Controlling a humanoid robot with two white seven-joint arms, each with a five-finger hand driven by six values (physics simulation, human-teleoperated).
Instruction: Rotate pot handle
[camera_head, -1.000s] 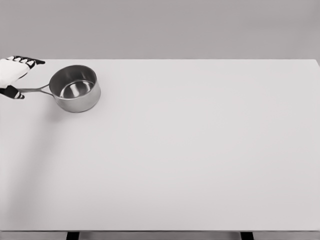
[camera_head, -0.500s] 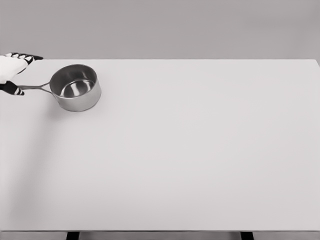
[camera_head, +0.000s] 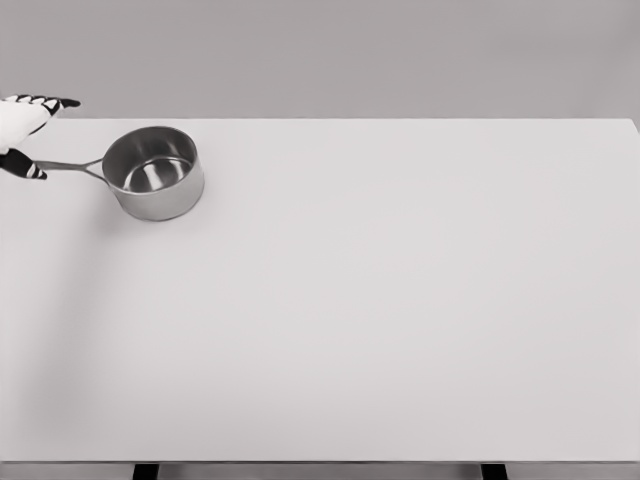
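A steel saucepan (camera_head: 154, 172) stands upright near the table's far left corner. Its thin handle (camera_head: 72, 165) points left, almost level with the far edge. My left hand (camera_head: 22, 130) shows only partly at the picture's left edge. Its fingers (camera_head: 45, 103) are stretched out well above the handle, while the thumb tip (camera_head: 28, 169) touches the handle's outer end. A wide gap separates fingers and thumb, and nothing is clasped. The right arm is out of view.
The white table (camera_head: 380, 300) fills most of the view, with its far edge (camera_head: 400, 119) against a grey wall. The pot sits close to the left edge. Two dark table legs (camera_head: 145, 471) show at the bottom.
My left hand has drifted away from me and to the left. The handle's end has swung toward the far edge with it, and the pot has turned and shifted slightly farther.
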